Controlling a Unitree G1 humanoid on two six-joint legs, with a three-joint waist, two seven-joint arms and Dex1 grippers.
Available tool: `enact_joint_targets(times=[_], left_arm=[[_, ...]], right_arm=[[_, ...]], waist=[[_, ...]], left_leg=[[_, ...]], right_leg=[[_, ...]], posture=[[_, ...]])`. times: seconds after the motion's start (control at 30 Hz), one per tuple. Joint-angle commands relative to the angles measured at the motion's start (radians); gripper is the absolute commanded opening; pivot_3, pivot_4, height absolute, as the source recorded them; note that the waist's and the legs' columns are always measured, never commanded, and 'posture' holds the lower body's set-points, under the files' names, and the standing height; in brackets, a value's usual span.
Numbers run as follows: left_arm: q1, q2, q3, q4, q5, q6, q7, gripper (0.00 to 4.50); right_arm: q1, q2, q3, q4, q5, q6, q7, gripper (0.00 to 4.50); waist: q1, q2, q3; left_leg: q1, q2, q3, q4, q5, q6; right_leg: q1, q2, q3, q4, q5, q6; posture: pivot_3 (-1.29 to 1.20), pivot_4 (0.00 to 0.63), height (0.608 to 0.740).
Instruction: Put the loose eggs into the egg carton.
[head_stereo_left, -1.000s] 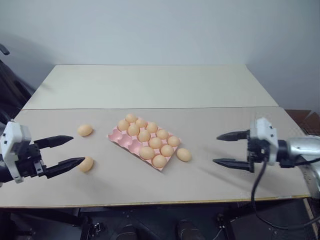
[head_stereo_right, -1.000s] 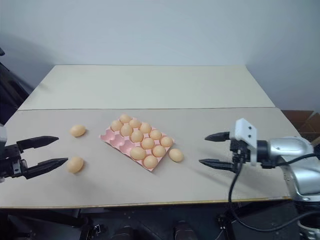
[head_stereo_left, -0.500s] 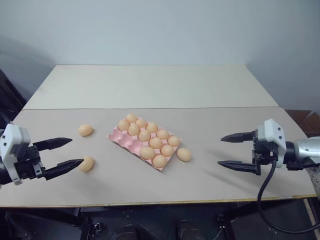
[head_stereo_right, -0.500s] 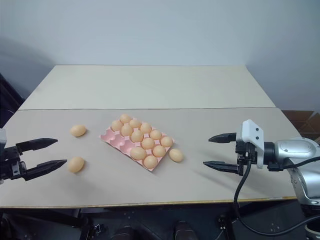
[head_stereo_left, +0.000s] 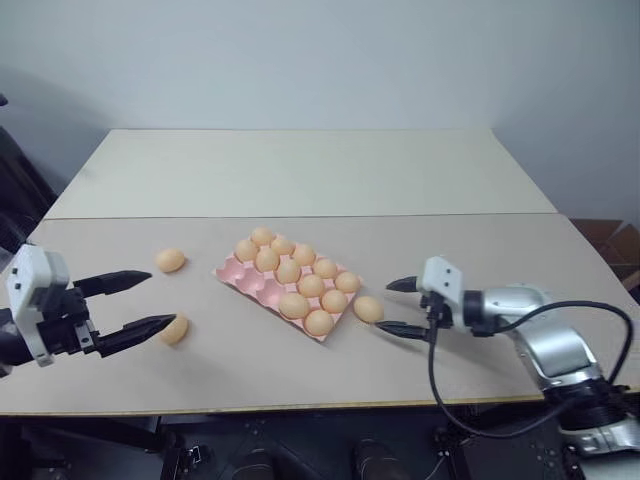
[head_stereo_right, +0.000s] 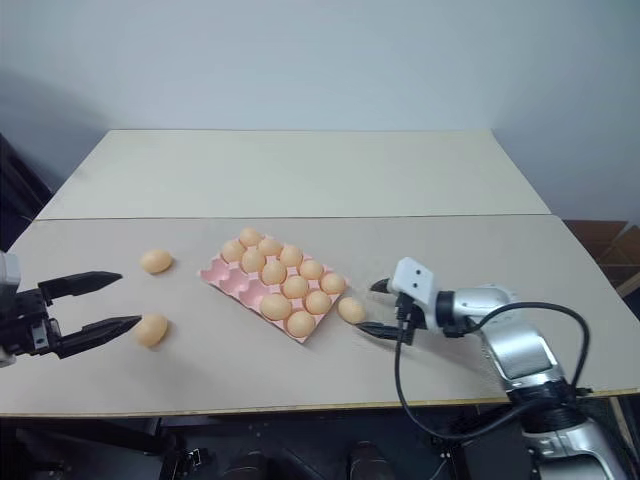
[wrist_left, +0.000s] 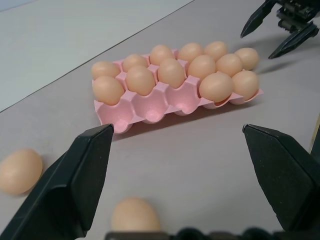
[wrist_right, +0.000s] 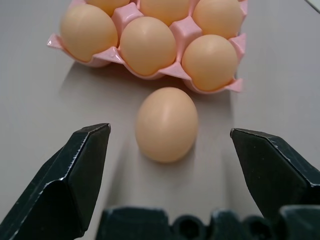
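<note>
Since the earlier frame, the right claw (head_stereo_left: 396, 308) has advanced across the worktop (head_stereo_left: 480, 250) and now brackets the loose egg (head_stereo_left: 367, 309) lying just beside the egg carton (head_stereo_left: 232, 270), fingers spread wide and holding nothing, evidently lined up to close on it. The carton holds twelve eggs; three cups along its near-left edge are vacant. The left claw (head_stereo_left: 138, 302), also wide open and empty, hovers at a second loose egg (head_stereo_left: 174, 328), with a third egg (head_stereo_left: 170, 260) nearby.
</note>
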Motion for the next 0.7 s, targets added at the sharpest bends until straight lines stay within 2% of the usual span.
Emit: enact_joint_targets(times=[0.03,0.13,0.4,0.57,0.7], left_arm=[[0.007,-0.009,0.022,-0.035,-0.018,0.004,0.011,4.50],[0.015,-0.015,0.031,-0.048,-0.020,0.009,0.017,4.50],[0.041,-0.018,0.056,-0.063,-0.024,0.012,0.020,4.50],[0.046,-0.015,0.061,-0.058,-0.025,0.009,0.017,4.50],[0.044,-0.014,0.055,-0.054,-0.023,0.005,0.018,4.50]], right_arm=[[-0.035,0.034,0.018,0.030,-0.035,-0.003,-0.043,4.46],[-0.053,0.075,0.036,0.058,-0.049,0.015,-0.070,4.46],[-0.031,0.056,0.015,0.009,-0.022,0.030,-0.045,1.91],[-0.050,0.007,-0.065,-0.103,0.058,0.036,-0.006,1.84],[-0.152,0.058,-0.023,-0.130,0.062,0.058,-0.026,1.84]], waist=[[0.001,0.000,0.000],[0.001,0.000,0.000],[0.003,0.000,0.000],[0.002,0.000,0.000],[-0.010,0.000,0.000]], left_leg=[[0.000,0.000,0.000,0.000,0.000,0.000],[0.000,0.000,0.000,0.000,0.000,0.000],[0.000,0.000,0.000,0.000,0.000,0.000],[0.000,0.000,0.000,0.000,0.000,0.000],[0.001,0.000,0.000,0.000,0.000,0.000]], right_leg=[[0.000,0.000,0.000,0.000,0.000,0.000],[0.000,0.000,0.000,0.001,0.000,0.000],[0.000,0.000,0.000,0.000,0.000,0.000],[0.000,0.000,0.000,0.000,0.000,0.000],[0.000,0.000,0.000,0.002,0.000,0.000]], posture=[[0.00,0.150,0.740],[0.00,0.150,0.740],[0.00,0.150,0.740],[0.00,0.150,0.740],[0.00,0.150,0.740]])
